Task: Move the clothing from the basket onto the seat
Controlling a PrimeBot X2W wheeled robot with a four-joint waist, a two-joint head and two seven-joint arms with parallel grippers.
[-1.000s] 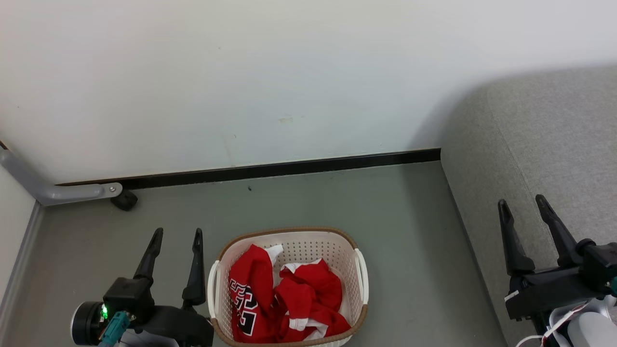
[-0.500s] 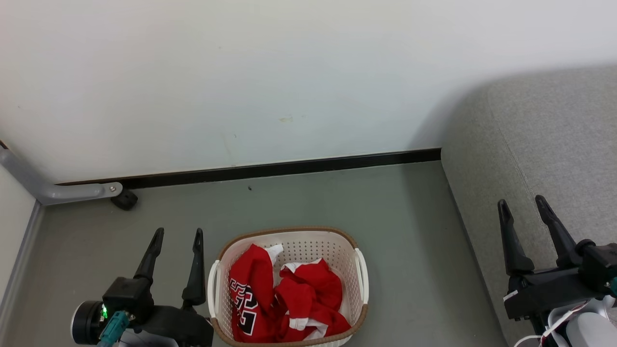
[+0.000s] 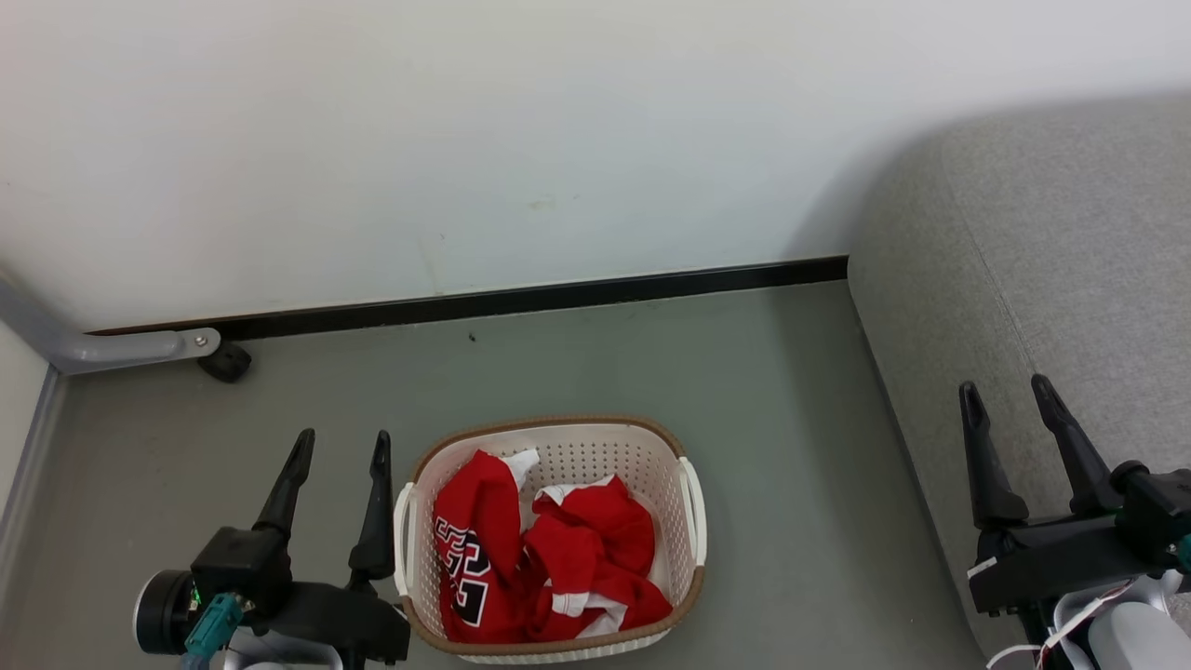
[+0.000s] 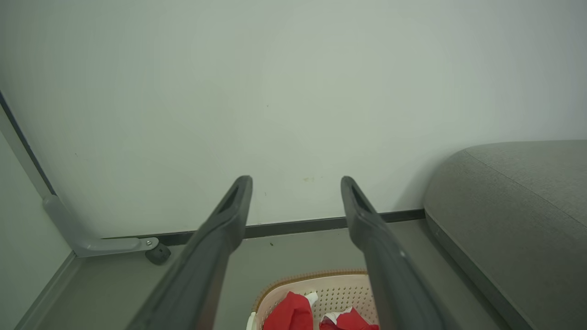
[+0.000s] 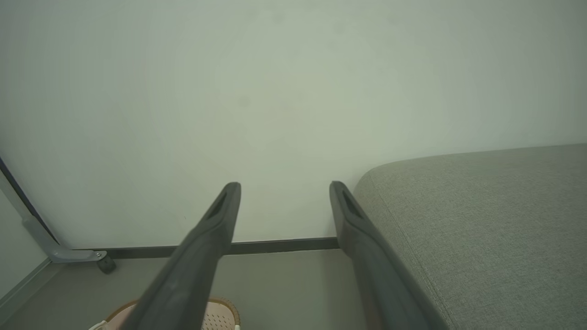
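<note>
Camera shifted, nothing moved: clothing (image 3: 549, 558) in basket (image 3: 549, 423), my left claw (image 3: 342, 439) beside it, right claw (image 3: 1004, 387) well apart, both wide.

Home-like room, grey sofa (image 3: 1070, 261), laundry basket (image 3: 595, 461)

The one piece of writing stands on the clothing (image 3: 577, 549) in the basket (image 3: 595, 458). It is large black lettering (image 3: 462, 579) with a white outline, printed on the red garment that lies along the basket's left side. In the head view it runs along the cloth in blocky, angular characters, two or three of them showing. Folds break them up, and the nearest one is clear of the basket's near rim. The shapes could be letters or numerals, but which cannot be told, so no word or number can be read from it.
</note>
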